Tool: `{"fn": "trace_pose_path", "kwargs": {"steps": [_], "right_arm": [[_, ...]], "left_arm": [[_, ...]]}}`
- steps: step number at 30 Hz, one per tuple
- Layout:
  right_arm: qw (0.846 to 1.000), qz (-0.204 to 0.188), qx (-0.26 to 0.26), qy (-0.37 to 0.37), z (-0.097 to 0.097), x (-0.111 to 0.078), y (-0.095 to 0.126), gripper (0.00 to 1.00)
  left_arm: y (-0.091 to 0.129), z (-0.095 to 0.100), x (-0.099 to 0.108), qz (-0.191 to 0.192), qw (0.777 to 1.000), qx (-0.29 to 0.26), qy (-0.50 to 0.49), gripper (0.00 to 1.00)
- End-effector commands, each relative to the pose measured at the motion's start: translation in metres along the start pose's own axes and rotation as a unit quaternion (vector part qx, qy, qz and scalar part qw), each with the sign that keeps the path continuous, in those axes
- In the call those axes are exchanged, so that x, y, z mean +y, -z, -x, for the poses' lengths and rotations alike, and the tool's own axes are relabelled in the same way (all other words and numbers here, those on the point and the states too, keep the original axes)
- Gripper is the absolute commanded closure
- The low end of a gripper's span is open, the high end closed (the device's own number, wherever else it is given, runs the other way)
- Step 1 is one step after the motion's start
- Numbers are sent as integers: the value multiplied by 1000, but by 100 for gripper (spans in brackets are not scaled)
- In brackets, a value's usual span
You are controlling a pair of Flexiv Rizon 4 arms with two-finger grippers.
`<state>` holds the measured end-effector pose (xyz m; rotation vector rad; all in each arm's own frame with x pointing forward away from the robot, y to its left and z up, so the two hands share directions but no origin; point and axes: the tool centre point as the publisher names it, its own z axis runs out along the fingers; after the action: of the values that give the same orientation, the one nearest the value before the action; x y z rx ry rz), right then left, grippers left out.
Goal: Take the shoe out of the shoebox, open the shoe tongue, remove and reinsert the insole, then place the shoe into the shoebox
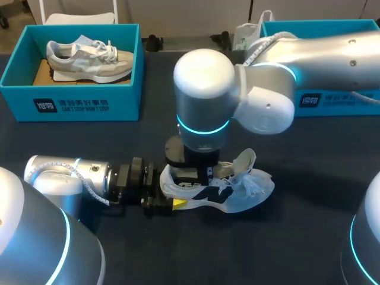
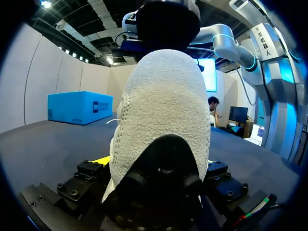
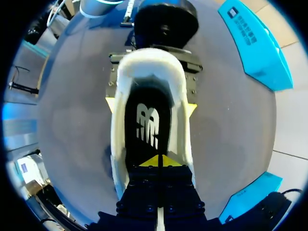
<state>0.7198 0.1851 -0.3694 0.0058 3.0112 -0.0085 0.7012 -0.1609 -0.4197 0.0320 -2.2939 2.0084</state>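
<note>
Clamps the white shoe's [image 1: 237, 190] heel in the left gripper [image 2: 156, 168] on the dark table [image 1: 309, 237]. Holds the right gripper [image 3: 159, 161], tips together, inside over the black insole [image 3: 147, 125].

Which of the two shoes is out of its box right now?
The white shoe on the table, its heel clamped in the left pincer. The grey shoe lies inside the blue box at the far left.

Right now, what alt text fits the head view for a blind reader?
The left gripper holds a white shoe by its heel on the dark table; the right gripper points down into its opening from above.
</note>
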Motion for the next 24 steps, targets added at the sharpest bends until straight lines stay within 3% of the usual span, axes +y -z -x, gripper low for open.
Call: {"fn": "trace_pose_path", "kwargs": {"steps": [1, 6, 8, 11, 24], "right_arm": [[1000, 11, 6, -5, 4, -18, 0, 100], [999, 13, 28, -9, 9, -23, -9, 100], [999, 15, 32, -9, 8, -23, -12, 84], [999, 17, 38, -6, 5, -22, -15, 73], [998, 17, 52, -9, -5, -25, -36, 63]], "left_arm": [[0, -1, 0, 0, 1000, -1, 0, 100], [0, -1, 0, 0, 1000, -1, 0, 100], [0, -1, 0, 0, 1000, -1, 0, 100], [0, -1, 0, 0, 1000, -1, 0, 100], [0, -1, 0, 0, 1000, -1, 0, 100]]}}
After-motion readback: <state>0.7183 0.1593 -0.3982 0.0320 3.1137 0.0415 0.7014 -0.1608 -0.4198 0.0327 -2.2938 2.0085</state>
